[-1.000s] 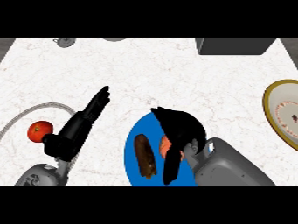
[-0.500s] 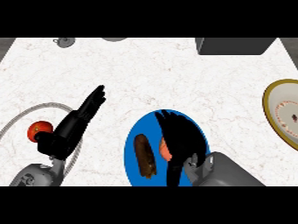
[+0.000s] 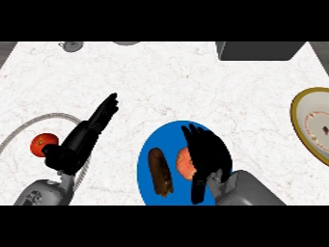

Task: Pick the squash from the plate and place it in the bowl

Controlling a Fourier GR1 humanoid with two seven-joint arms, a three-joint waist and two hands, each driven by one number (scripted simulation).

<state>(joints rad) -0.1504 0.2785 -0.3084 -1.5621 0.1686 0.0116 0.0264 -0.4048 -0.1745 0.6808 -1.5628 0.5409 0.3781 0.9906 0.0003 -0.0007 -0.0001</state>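
right hand (image 3: pixel 207 153) lowered onto squash (image 3: pixel 185 163) | blue plate (image 3: pixel 149 150) | left hand (image 3: pixel 95 123) straight

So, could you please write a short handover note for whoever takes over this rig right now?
Right hand: over the blue plate, fingers laid over the orange squash; a closed grip cannot be confirmed.
Left hand: open, fingers straight, resting over the counter, holding nothing.
Squash: on the plate, beside a brown item.
Bowl: at the right edge.
Done: right hand reached the squash.
Left: grasp it, lift it, carry it right, place it in the bowl.
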